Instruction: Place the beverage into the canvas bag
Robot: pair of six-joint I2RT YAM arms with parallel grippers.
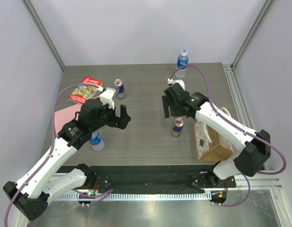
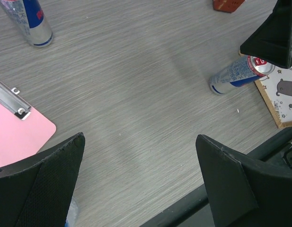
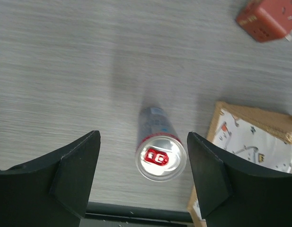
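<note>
A silver-and-blue beverage can (image 1: 177, 126) with a red tab stands upright just left of the canvas bag (image 1: 213, 142), a tan tote with a white speckled panel. My right gripper (image 1: 173, 112) is open and hovers above the can. In the right wrist view the can (image 3: 160, 157) lies between the open fingers without touching, slightly nearer the right one, and the bag (image 3: 252, 142) is at right. My left gripper (image 1: 122, 119) is open and empty over mid-table. The left wrist view shows the can (image 2: 234, 75) beside the bag (image 2: 284, 97).
A second can (image 1: 119, 88) stands at back left near a red printed book (image 1: 85, 90) and a pink clipboard (image 2: 15, 135). One water bottle (image 1: 182, 63) stands at the back, another (image 1: 96, 140) by my left arm. A red-brown block (image 3: 269, 19) lies beyond the bag.
</note>
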